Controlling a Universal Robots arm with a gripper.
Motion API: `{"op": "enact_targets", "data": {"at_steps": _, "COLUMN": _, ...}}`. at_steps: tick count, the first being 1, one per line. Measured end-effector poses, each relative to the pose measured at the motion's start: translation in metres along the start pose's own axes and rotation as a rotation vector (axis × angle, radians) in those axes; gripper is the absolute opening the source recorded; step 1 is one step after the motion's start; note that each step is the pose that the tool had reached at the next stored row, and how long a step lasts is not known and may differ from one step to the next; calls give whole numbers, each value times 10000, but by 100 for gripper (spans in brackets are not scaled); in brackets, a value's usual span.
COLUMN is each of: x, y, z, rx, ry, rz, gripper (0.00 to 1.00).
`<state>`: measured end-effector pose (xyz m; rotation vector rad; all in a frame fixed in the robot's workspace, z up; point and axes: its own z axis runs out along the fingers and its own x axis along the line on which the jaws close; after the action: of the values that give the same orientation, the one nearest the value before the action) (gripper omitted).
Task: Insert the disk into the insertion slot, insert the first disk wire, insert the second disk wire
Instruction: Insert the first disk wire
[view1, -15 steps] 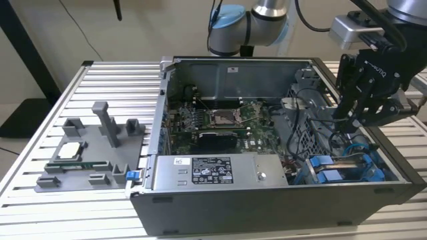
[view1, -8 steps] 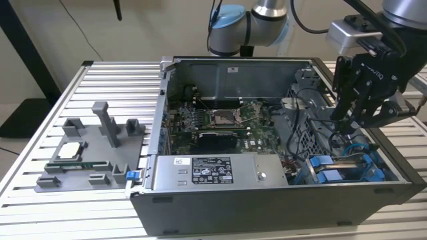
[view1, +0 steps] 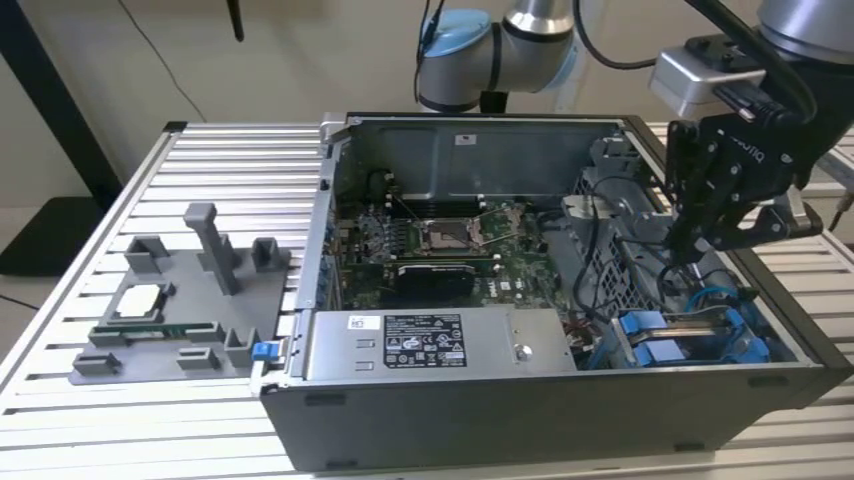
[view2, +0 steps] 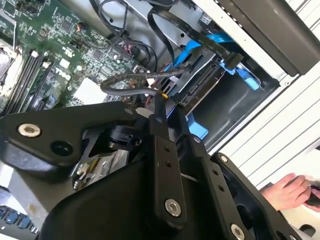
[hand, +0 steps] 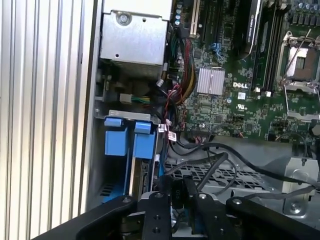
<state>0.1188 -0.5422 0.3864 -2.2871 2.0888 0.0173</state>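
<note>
The gripper (view1: 683, 252) hangs above the slot (hand: 118, 184), fingers clamped on a black cable (view2: 131, 77). The disk (hand: 143, 176) sits inside the slot.

Blue-framed disk (hand: 140, 176) stands on edge, seated inside the grey insertion slot (hand: 129, 172).

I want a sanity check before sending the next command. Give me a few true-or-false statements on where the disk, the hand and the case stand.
1. The disk sits in the insertion slot. True.
2. The hand hangs over the grey fixture tray. False: it hangs over the insertion slot's end of the case.
3. The power-supply box is inside the case. True.
4. The case is closed. False: it is open, with the motherboard exposed.
</note>
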Motion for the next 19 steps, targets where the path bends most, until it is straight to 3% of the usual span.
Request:
{"op": "enact_targets", "data": {"at_steps": 7, "x": 9, "y": 1, "z": 13, "rx": 21, "ry": -3, "rz": -60, "gripper": 0}}
{"op": "enact_targets", "data": {"at_steps": 11, "x": 76, "y": -24, "z": 14, "rx": -21, "ry": -6, "rz": -58, "gripper": 0}}
{"op": "enact_targets", "data": {"at_steps": 12, "x": 93, "y": -38, "z": 15, "rx": -86, "ry": -13, "rz": -55, "gripper": 0}}
{"op": "enact_targets", "data": {"at_steps": 15, "x": 112, "y": -57, "z": 18, "rx": -404, "ry": -43, "rz": -44, "gripper": 0}}
{"op": "enact_targets", "data": {"at_steps": 19, "x": 170, "y": -104, "z": 24, "rx": -896, "ry": -88, "rz": -24, "gripper": 0}}
